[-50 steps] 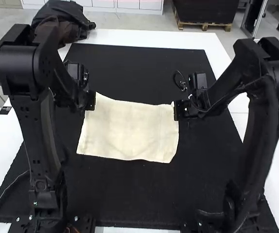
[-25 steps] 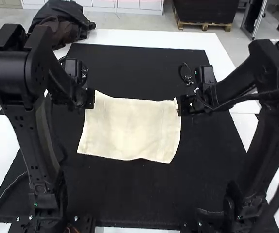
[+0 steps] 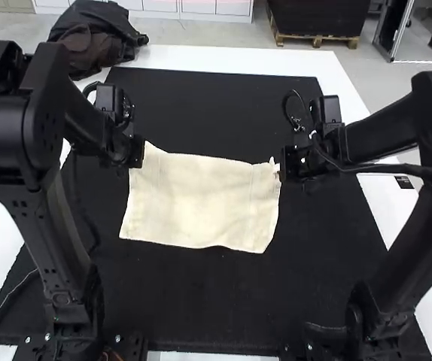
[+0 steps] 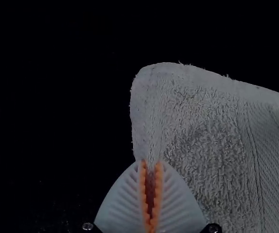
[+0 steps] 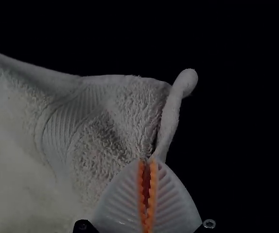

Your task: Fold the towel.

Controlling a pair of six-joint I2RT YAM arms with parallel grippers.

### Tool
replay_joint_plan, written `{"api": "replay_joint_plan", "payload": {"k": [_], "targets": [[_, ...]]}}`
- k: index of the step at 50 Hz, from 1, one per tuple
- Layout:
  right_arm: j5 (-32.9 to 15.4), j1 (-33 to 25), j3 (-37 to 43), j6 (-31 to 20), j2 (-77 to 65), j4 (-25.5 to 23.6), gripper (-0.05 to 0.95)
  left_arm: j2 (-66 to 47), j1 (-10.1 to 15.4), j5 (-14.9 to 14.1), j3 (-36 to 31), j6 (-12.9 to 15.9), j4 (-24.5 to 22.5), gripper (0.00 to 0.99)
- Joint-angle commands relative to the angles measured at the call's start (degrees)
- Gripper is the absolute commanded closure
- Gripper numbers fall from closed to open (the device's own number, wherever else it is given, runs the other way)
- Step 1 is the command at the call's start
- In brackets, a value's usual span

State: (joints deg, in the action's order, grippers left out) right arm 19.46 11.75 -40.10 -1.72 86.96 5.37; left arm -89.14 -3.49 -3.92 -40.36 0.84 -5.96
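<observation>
A cream towel (image 3: 201, 201) lies spread on the black mat in the high view, its two far corners at the grippers. My left gripper (image 3: 138, 153) is at its far left corner, my right gripper (image 3: 284, 163) at its far right corner. In the left wrist view, the left gripper (image 4: 150, 164) is shut on the side edge of the towel (image 4: 202, 131), near a rounded corner. In the right wrist view, the right gripper (image 5: 148, 163) is shut on the side edge of the towel (image 5: 105, 121), where a rolled hem stands up.
A black mat (image 3: 193, 301) covers most of the white table (image 3: 238, 59). Dark clothing (image 3: 99, 37) sits at the table's far left corner. Both arms stand at the sides of the mat.
My right gripper has shifted to the right, and the towel's far right corner has drawn slightly outward with it. The left gripper has risen slightly.
</observation>
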Motion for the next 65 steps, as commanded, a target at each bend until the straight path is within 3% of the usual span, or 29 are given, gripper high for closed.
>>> {"api": "replay_joint_plan", "payload": {"k": [1,24,51,65], "targets": [[2.0,-1.1,0.2,1.1,-2.6,-1.1,0.93,2.4,-0.6,-0.1,0.1,1.8,1.0,0.972],[4.4,-0.7,2.7,2.0,-8.1,-8.8,0.93,6.4,-0.6,-0.6,0.3,2.9,11.8,0.97],[5.9,0.1,5.6,2.2,-14.9,-17.4,0.93,16.6,-1.0,-0.6,4.9,3.7,16.9,0.97],[5.8,2.1,8.9,2.9,-16.5,-18.2,0.93,17.3,-1.1,1.3,7.0,5.3,20.2,0.972]]}}
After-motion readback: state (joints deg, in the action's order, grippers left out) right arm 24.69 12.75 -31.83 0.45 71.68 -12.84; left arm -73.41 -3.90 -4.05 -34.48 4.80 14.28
